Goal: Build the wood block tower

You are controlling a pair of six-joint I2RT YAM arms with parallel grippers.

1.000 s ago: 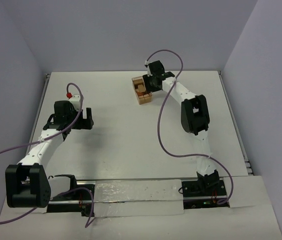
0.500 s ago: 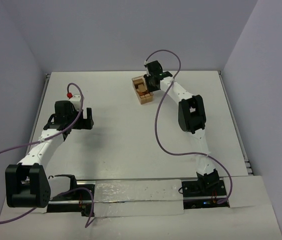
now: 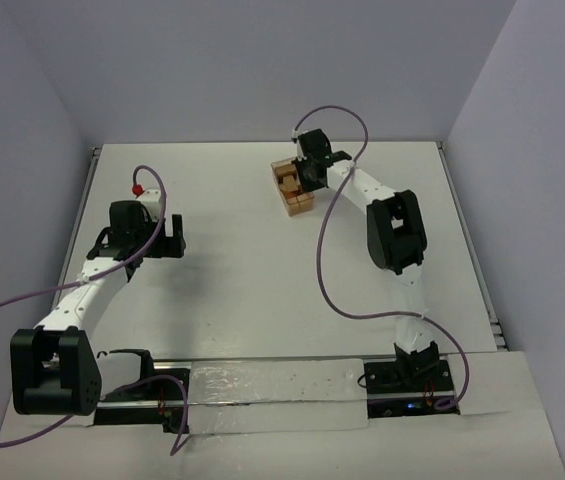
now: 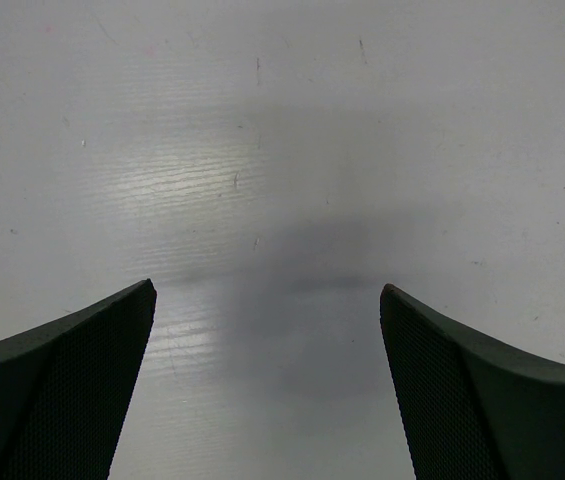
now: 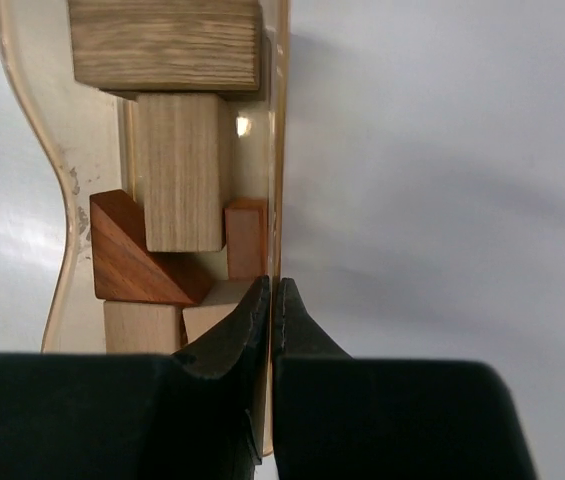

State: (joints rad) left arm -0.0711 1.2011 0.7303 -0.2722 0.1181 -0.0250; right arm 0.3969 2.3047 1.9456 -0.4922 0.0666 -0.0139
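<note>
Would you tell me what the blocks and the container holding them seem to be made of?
The blocks look like unpainted wood: visible grain, pale tan to reddish-brown. The container is possibly thin tan-tinted plastic, with a glossy, see-through wall, though from above it looks wooden.

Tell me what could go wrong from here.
1. The right gripper pinches only a thin wall of the box. The hold may slip, or a pull may tip the box.
2. The blocks lie loose inside and could spill if it tilts.
3. The left gripper is open over bare table, likely too far off to steady anything.
</note>
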